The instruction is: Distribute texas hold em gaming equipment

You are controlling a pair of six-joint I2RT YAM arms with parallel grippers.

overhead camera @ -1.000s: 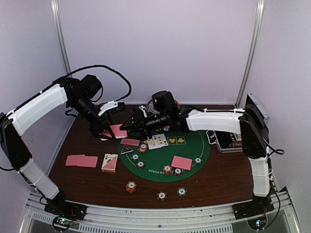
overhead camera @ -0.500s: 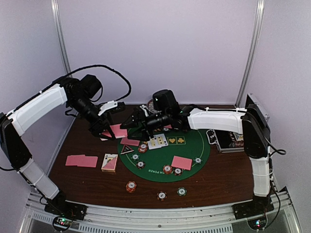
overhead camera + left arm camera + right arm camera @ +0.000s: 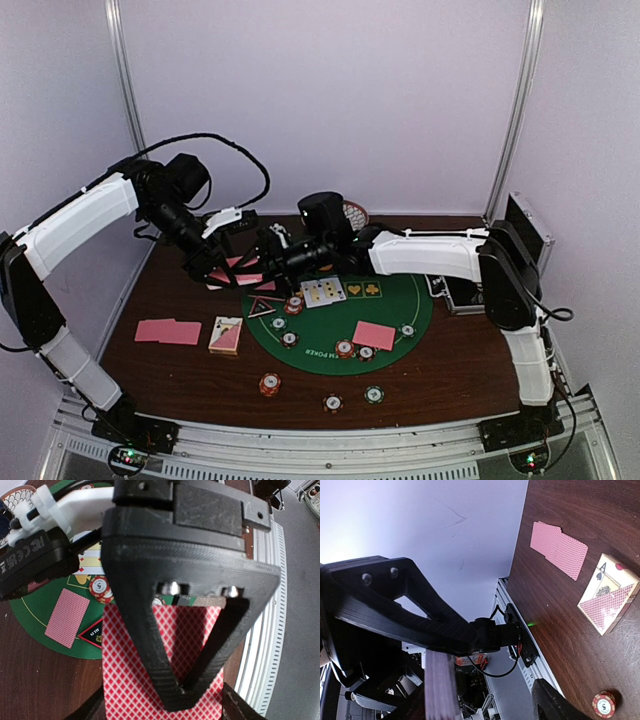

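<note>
My left gripper [image 3: 216, 270] is shut on a few pink-backed cards [image 3: 240, 268] and holds them above the table's far left; the wrist view shows its fingertips apart, at the side edges of the red-checked back [image 3: 125, 680]. My right gripper [image 3: 262, 262] is open, with the edge of those cards [image 3: 440, 685] between its jaws. A deck with an ace on top [image 3: 226, 335] and two pink cards [image 3: 168, 331] lie at the left. The black-red triangle marker [image 3: 262, 307], face-up cards [image 3: 323, 292], a pink card [image 3: 374, 335] and chips [image 3: 345, 349] lie on the green mat [image 3: 405, 300].
Three loose chips [image 3: 270, 384], [image 3: 333, 403], [image 3: 374, 394] lie on the wood near the front edge. A black case [image 3: 470, 292] stands at the right. A patterned saucer [image 3: 354, 212] shows behind the right arm. The two arms nearly touch at the far left.
My right gripper has moved slightly left at the cards in my left gripper. The left gripper has stayed in place, shut on the cards.
</note>
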